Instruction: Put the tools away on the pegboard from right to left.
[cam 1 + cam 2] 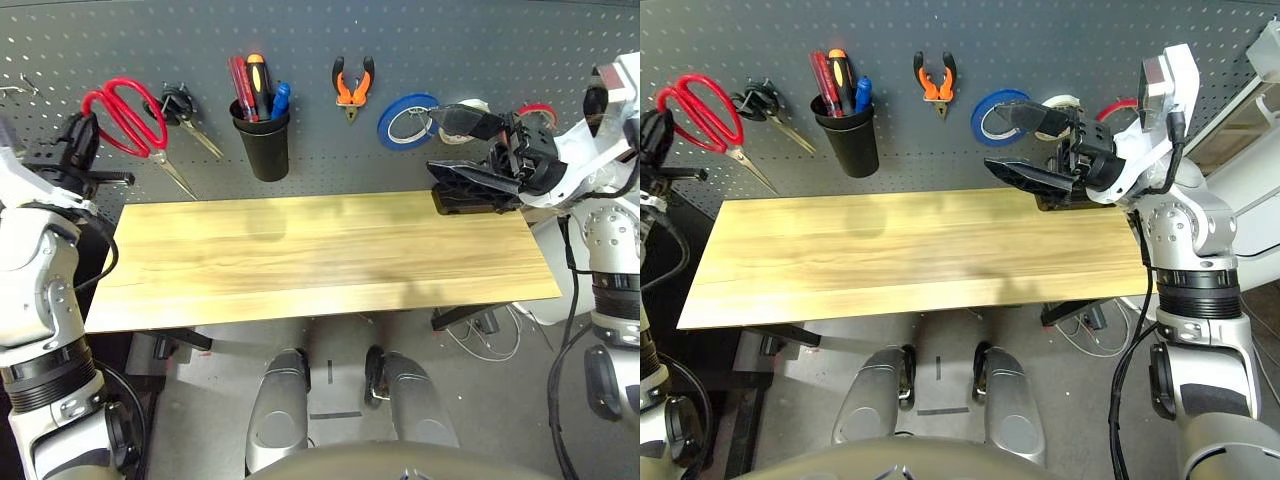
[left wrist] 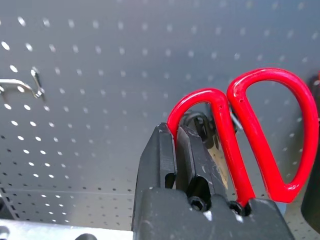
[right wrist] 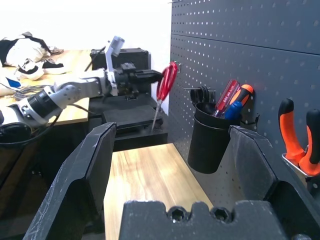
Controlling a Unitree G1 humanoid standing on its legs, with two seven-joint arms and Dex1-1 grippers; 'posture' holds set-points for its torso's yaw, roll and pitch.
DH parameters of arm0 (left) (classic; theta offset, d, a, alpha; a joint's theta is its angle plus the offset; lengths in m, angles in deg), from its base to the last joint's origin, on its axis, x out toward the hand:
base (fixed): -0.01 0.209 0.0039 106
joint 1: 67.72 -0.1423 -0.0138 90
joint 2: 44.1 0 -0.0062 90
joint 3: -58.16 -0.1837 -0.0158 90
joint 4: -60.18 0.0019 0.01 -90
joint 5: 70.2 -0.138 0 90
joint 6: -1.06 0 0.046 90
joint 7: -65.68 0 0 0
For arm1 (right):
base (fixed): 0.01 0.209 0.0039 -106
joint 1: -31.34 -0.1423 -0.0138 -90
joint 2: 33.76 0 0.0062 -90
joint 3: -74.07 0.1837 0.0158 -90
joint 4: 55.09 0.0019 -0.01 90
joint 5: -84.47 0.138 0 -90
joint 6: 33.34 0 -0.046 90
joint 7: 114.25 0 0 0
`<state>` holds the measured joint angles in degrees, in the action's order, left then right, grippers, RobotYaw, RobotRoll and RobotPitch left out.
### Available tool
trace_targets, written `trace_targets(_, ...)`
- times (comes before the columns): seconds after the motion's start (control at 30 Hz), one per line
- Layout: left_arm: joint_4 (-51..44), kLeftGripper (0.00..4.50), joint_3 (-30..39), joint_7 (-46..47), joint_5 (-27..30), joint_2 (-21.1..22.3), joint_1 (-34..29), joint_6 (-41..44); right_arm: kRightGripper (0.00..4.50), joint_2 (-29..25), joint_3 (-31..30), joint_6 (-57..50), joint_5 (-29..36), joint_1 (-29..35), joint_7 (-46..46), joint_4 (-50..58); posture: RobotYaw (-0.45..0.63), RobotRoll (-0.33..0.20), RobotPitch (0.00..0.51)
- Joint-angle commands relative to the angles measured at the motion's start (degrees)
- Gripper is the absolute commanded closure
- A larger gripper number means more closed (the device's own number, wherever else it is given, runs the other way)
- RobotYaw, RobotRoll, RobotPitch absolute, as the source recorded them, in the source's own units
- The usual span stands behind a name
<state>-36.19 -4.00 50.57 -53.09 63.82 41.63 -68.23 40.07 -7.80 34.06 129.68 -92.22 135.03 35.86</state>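
The red-handled scissors (image 1: 125,112) hang blades-down against the left of the pegboard (image 1: 450,40), and my left gripper (image 1: 80,140) is shut on one of their handle loops (image 2: 200,100). Whether they rest on a hook is hidden. The slim red-handled screwdriver (image 1: 238,82) stands in the black cup (image 1: 264,145). The orange-handled pliers (image 1: 352,88) hang to the cup's right. The thin red tape ring (image 1: 541,107) hangs at the far right, partly behind my right arm. My right gripper (image 1: 452,148) is open and empty above the table's far right corner.
Black-handled scissors (image 1: 185,108) hang between the red scissors and the cup. A blue tape roll (image 1: 405,120) and a white one (image 1: 1064,100) hang near the right gripper. An empty metal hook (image 2: 20,87) sits left of the scissors. The wooden table top (image 1: 320,260) is bare.
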Motion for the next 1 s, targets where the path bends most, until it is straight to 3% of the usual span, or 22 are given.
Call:
trace_targets(0.03,4.2,4.46,-1.9,0.7,-1.8,-0.6,2.0,-3.1,0.0,0.4,0.0,-0.2,0.1,-1.2,0.1,0.9,0.08,0.0,0.104)
trace_targets(0.47,16.5,4.46,-6.2,4.5,-5.0,-4.1,8.0,-7.4,0.0,2.7,-1.1,-0.3,-0.4,0.6,-1.4,3.4,0.05,0.0,0.111)
trace_targets(0.7,17.0,1.99,-7.7,3.9,-4.6,-5.7,5.9,-7.1,0.0,2.8,-1.8,-0.6,-1.2,3.0,-1.9,3.9,0.04,0.0,0.112)
trace_targets(0.87,17.1,0.02,-8.8,4.9,-5.2,-9.0,2.9,-7.6,0.0,7.4,-4.0,3.0,-4.7,3.9,-4.1,2.0,0.04,0.0,0.108)
trace_targets(1.0,17.5,0.02,-8.4,5.3,-3.9,-11.6,1.9,-8.8,0.0,9.4,-5.2,7.0,-8.1,5.2,-4.0,-0.6,0.04,0.0,0.106)
